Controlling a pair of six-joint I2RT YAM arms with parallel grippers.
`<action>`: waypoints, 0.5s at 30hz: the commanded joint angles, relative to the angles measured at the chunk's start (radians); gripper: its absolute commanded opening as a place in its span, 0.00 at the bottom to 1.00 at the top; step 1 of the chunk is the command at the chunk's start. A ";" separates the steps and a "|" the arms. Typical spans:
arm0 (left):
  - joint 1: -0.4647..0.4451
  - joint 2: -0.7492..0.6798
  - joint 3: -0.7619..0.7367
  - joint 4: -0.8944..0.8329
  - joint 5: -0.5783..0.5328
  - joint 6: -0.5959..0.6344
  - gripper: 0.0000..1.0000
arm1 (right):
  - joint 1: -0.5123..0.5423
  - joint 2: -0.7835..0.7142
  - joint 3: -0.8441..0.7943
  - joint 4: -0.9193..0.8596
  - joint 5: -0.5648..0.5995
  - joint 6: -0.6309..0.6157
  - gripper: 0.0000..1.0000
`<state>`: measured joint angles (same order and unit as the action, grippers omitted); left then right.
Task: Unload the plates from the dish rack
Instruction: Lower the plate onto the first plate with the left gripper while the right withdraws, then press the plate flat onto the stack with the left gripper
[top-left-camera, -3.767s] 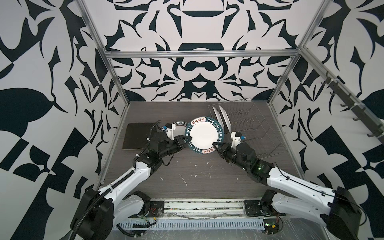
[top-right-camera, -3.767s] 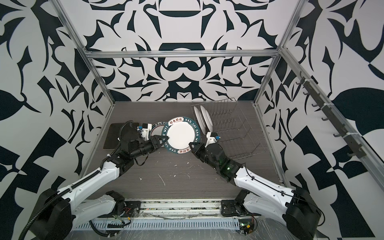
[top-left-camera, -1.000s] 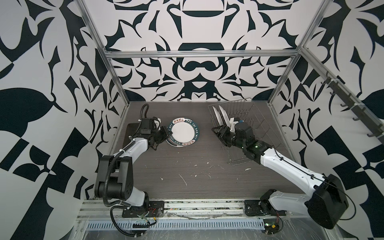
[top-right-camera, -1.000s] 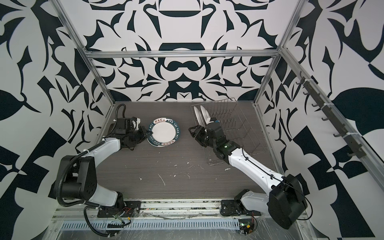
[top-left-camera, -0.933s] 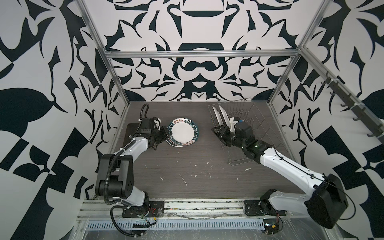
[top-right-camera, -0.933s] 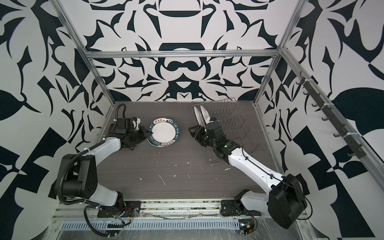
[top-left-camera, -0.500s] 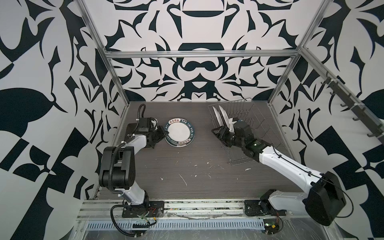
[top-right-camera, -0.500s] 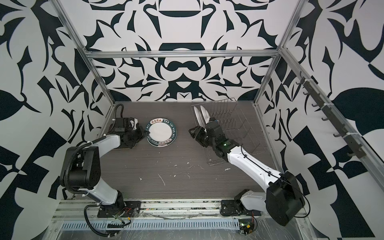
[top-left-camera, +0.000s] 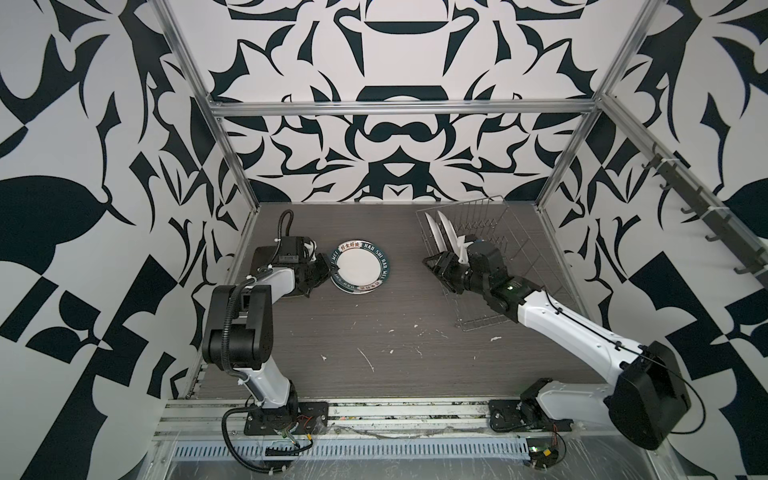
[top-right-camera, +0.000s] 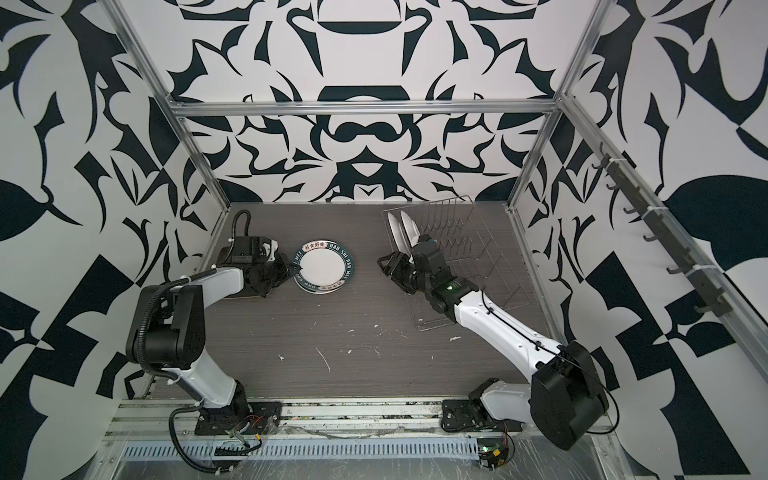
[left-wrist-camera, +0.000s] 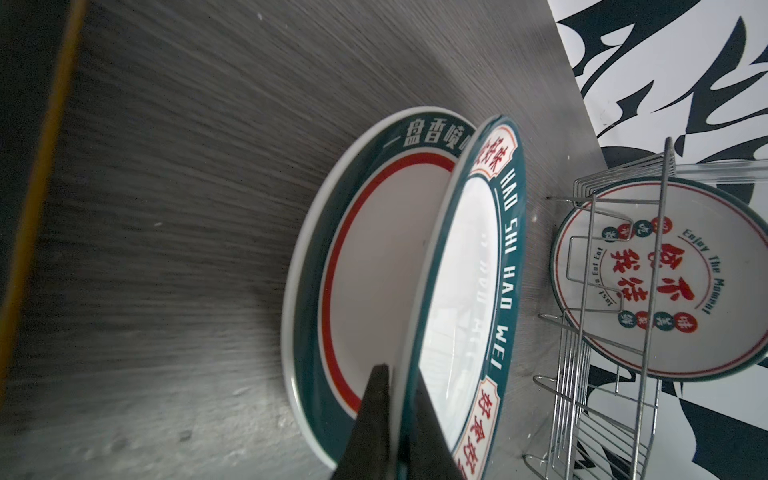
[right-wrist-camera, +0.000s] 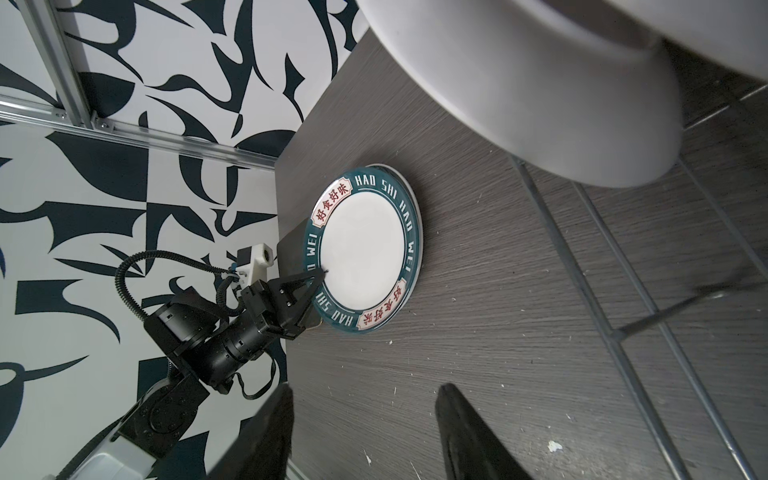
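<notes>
Tabletop of dark grey wood grain (top-left-camera: 395, 332) carries everything. Behind the right claw (top-left-camera: 437, 266) and along its arm sits the silver wire dish rack (top-left-camera: 482, 214). Just past that claw's tips, two pale round plates (top-left-camera: 440, 227) stand upright between the prongs at the rack's tall end. The one facing the left arm is white with red Chinese characters (left-wrist-camera: 665, 274). A dark rounded-square plate (top-left-camera: 262, 255) lies flat under the left claw's wrist.

The left claw (left-wrist-camera: 397, 374) is pinched tight on the rim of a white round plate with a dark teal lettered rim (top-left-camera: 359, 268). The plate is tilted, its held edge raised above a second round plate with a teal rim and red ring (left-wrist-camera: 365, 257), which lies flat directly beneath. The right claw's jaws stand roughly half open on nothing, and the grey underside of a racked plate (right-wrist-camera: 540, 83) is close ahead of them.

The step in hand looks like stacking the lettered plate. Next, the left claw probably has to lower the rim flat, let go and back off sideways. The right claw then needs to straddle the nearest racked edge and lift it straight up, clear of the prongs.
</notes>
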<state>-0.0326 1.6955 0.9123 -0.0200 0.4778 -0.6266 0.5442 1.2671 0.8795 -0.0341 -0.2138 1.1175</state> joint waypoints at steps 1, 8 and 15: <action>0.003 0.003 0.033 0.033 0.033 0.013 0.00 | -0.004 -0.016 0.035 0.016 -0.012 -0.020 0.59; 0.004 0.015 0.037 0.016 0.018 0.011 0.01 | -0.006 -0.023 0.030 0.014 -0.013 -0.021 0.59; 0.005 0.010 0.037 0.009 0.022 0.007 0.07 | -0.006 -0.026 0.027 0.011 -0.015 -0.019 0.59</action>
<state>-0.0326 1.7042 0.9142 -0.0204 0.4774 -0.6281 0.5426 1.2667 0.8795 -0.0383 -0.2180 1.1175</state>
